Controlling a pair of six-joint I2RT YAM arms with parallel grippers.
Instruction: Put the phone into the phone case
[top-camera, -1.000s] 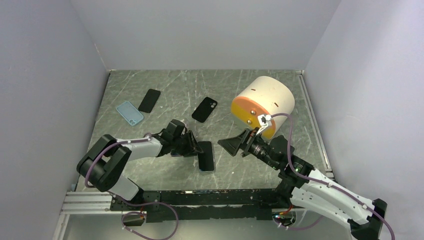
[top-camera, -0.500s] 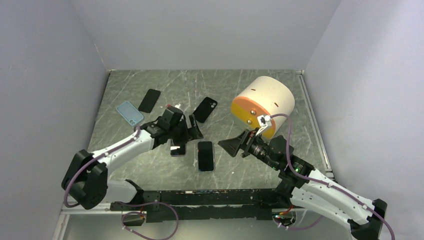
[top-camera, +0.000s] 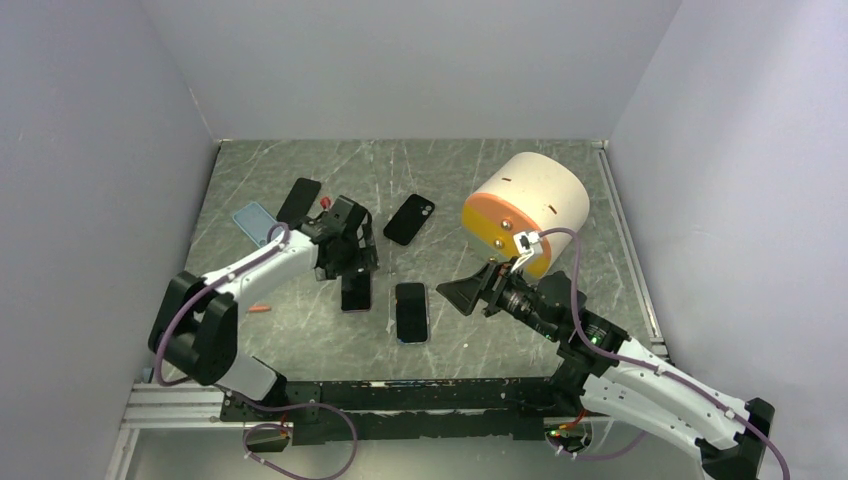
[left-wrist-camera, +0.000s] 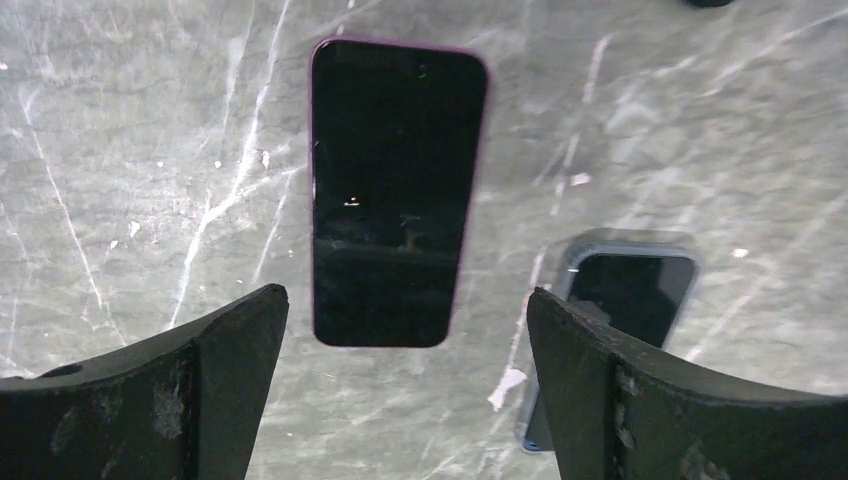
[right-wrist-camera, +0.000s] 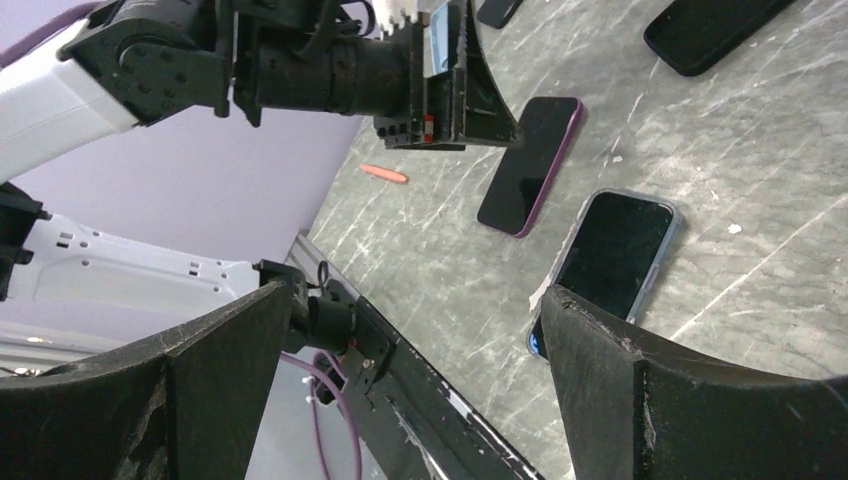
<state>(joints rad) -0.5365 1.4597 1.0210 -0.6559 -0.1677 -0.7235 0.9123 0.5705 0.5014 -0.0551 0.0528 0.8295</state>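
From above: marbled counter (top-camera: 470, 170), with the left claw (top-camera: 352, 252) spread and low over the far end of a purple-edged phone (top-camera: 355, 293) lying screen up. Just right of it and not touching, a cased phone (top-camera: 411, 312), shell blue-grey, screen up too. Right claw (top-camera: 463, 294) spread, pinching nothing, off the counter to the right of the cased phone. Farther back, a black phone or case (top-camera: 409, 219) with a camera corner showing, a black slab (top-camera: 298, 200), and a light blue phone case (top-camera: 252, 218) partly behind the left arm. At right, a cream drum (top-camera: 525, 205) on its side, orange end toward the arms. Near the left arm, a small orange bit (top-camera: 260, 309).

From the left wrist: left claw (left-wrist-camera: 402, 305) wide apart and pinching nothing, fingers (left-wrist-camera: 150, 400) at the bottom corners. Between them, farther out, the purple-edged phone (left-wrist-camera: 395, 190) flat on the counter (left-wrist-camera: 150, 150), dark screen up. Beside the other finger, the cased phone (left-wrist-camera: 625, 300), partly hidden.

From the right wrist: right claw (right-wrist-camera: 418, 295) spread wide, nothing between the fingers (right-wrist-camera: 700, 400). Beyond, the purple-edged phone (right-wrist-camera: 530, 165) and cased phone (right-wrist-camera: 610, 255) side by side, apart. Left claw (right-wrist-camera: 470, 95) over the purple-edged phone's far end; cannot tell whether touching. Orange bit (right-wrist-camera: 384, 174) on the counter (right-wrist-camera: 760, 200) behind.
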